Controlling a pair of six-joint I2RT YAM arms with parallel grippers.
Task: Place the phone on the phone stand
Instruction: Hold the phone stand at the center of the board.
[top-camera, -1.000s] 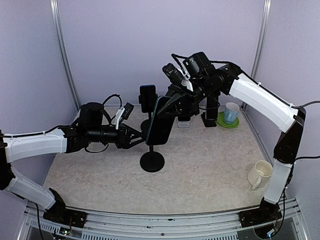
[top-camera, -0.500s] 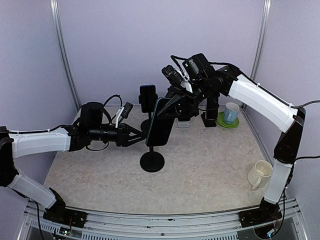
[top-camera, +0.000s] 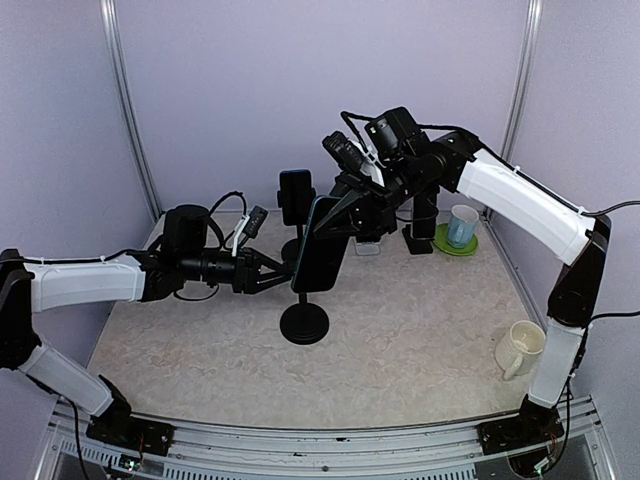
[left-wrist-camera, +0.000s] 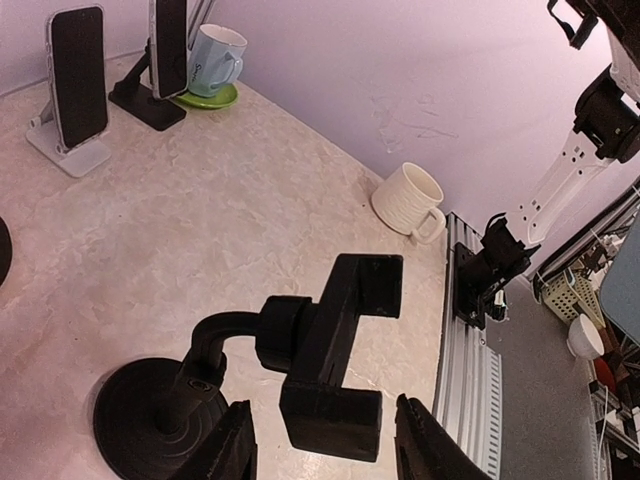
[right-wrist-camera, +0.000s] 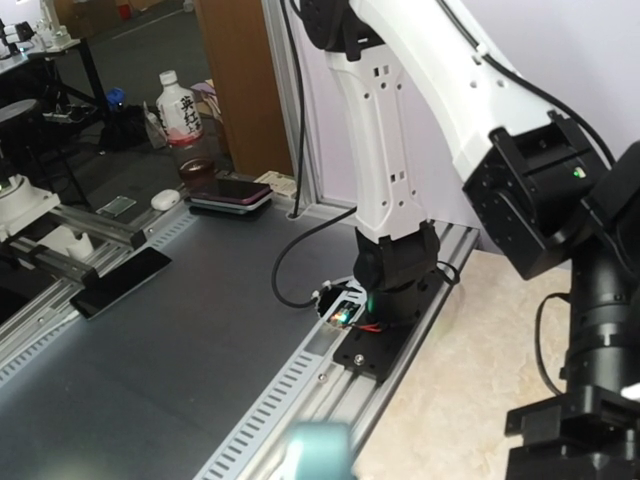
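Note:
The phone (top-camera: 319, 255), dark with a teal edge, hangs upright in the air over the black phone stand (top-camera: 304, 320). My right gripper (top-camera: 340, 217) is shut on its upper end. In the right wrist view only a blurred teal corner of the phone (right-wrist-camera: 322, 453) shows at the bottom edge. My left gripper (top-camera: 272, 273) is open just left of the stand's post. In the left wrist view the stand's clamp (left-wrist-camera: 338, 345) lies between the open fingers (left-wrist-camera: 232, 450), with gaps on both sides, and its round base (left-wrist-camera: 148, 420) sits lower left.
At the back stand a phone on a black holder (top-camera: 296, 197), a phone on a white stand (left-wrist-camera: 78, 70), another black stand (top-camera: 420, 225) and a blue-and-white mug on a green saucer (top-camera: 461, 228). A cream mug (top-camera: 520, 348) sits front right.
My left gripper has edged right, closer to the stand's post. The right gripper has lowered the phone very slightly.

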